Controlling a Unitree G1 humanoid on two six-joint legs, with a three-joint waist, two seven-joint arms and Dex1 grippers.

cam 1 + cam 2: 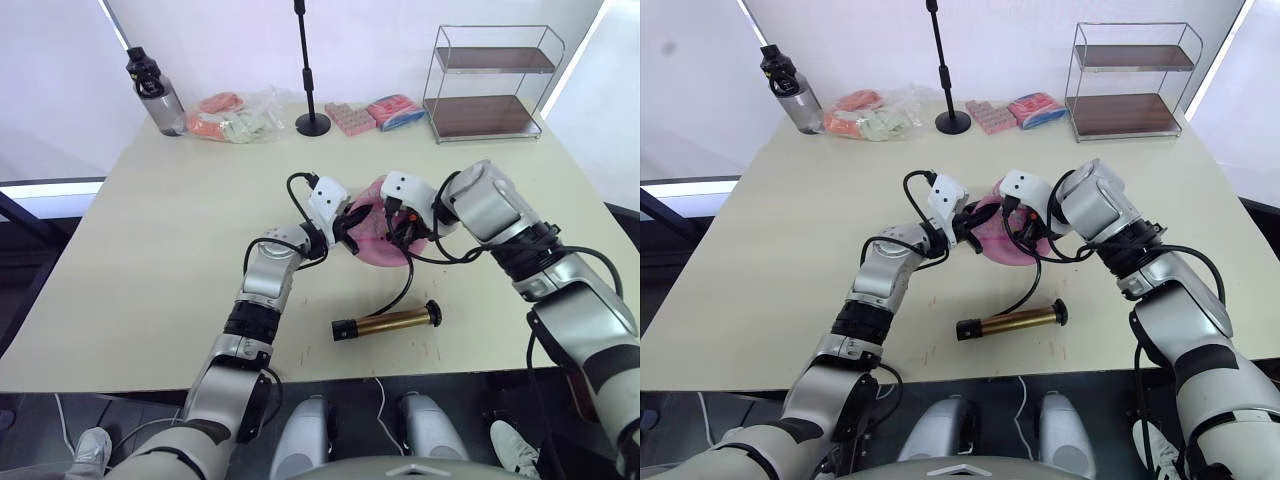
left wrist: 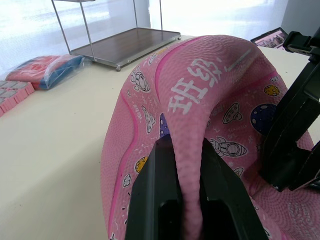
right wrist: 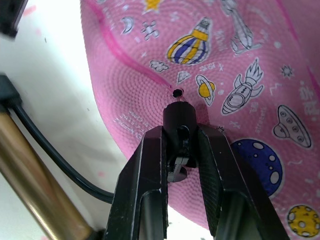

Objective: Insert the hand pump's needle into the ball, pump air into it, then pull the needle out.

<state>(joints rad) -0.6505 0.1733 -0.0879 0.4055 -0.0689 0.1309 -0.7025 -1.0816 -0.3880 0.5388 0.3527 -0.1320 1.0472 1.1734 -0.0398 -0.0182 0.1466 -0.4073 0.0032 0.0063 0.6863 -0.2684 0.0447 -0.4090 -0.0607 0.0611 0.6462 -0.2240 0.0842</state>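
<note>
Table: cream top [image 1: 150,240], mid-frame.
Ball: limp pink ball [image 1: 375,235], pinched by left gripper [image 2: 187,165].
Needle: right gripper [image 3: 181,150] clamps hose tip, in valve hole [image 3: 177,92].
Pump: hand pump [image 1: 387,323] lies sideways, below ball.

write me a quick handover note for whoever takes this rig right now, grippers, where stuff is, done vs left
Left gripper: shut on a fold of the flattish pink ball, holding it up off the table.
Right gripper: shut on the black needle end of the hose, tip in the ball's valve hole.
Hand pump: lying on its side on the table in front of the ball, hose running up to the right gripper.
Done: ball held, needle in.
Left: pump, pull the needle out.
</note>
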